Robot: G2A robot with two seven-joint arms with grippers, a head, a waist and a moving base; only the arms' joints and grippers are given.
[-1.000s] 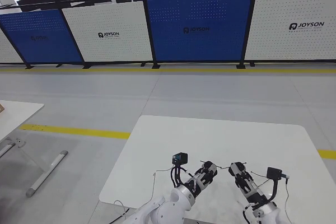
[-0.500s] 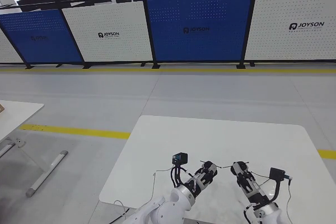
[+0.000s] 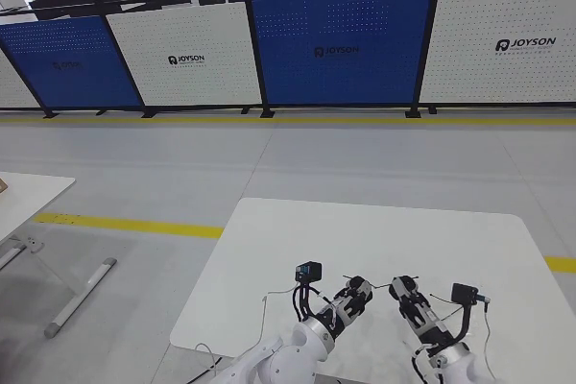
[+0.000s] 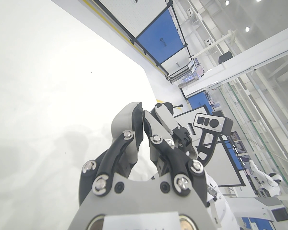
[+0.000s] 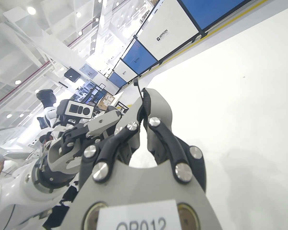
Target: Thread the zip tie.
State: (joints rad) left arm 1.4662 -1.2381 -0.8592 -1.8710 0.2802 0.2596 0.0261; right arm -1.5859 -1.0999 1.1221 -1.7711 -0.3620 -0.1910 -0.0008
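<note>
A thin black zip tie (image 5: pixel 139 89) sticks out past the fingertips of my right gripper (image 5: pixel 144 93), which is shut on it, with the tie's small square head at the free end. From the left wrist view the same tie (image 4: pixel 179 106) pokes out of the right gripper (image 4: pixel 161 107). My left gripper (image 4: pixel 143 108) is shut, and a thin black zip tie sticks out on both sides of its fingertips. Both grippers hover well above the white table (image 3: pixel 384 235) near its front edge, side by side and a little apart: left gripper (image 3: pixel 359 285), right gripper (image 3: pixel 400 285).
The table's front edge lies just below the arms, and its left edge (image 3: pixel 206 278) is close to the left arm. A second white table (image 3: pixel 14 197) stands apart at the far left. Blue and white panels (image 3: pixel 336 53) line the back of the room.
My right arm drifted slightly to the right, then came back left toward the left gripper. The left arm has kept still.
</note>
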